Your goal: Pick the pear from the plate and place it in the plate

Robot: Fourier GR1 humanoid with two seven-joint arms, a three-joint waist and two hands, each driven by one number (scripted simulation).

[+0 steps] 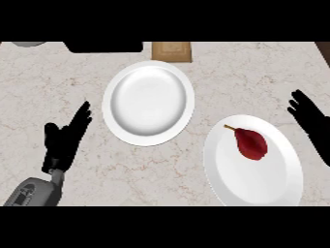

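A dark red pear (251, 143) with a thin stem lies on the upper part of a white plate (253, 186) at the lower right of the counter. A second white plate (148, 102), bare, sits near the middle, up and to the left of the first. My right hand (321, 131) is open at the right edge, fingers straight, just right of the pear's plate and not touching it. Open too, my left hand (65, 138) rests at the lower left, fingers pointing up, left of the bare plate.
A black object (103, 46) and a small wooden block (172, 51) stand along the counter's far edge. A grey rounded thing (29, 44) shows at the far left corner. Dark floor lies beyond the counter's left and right ends.
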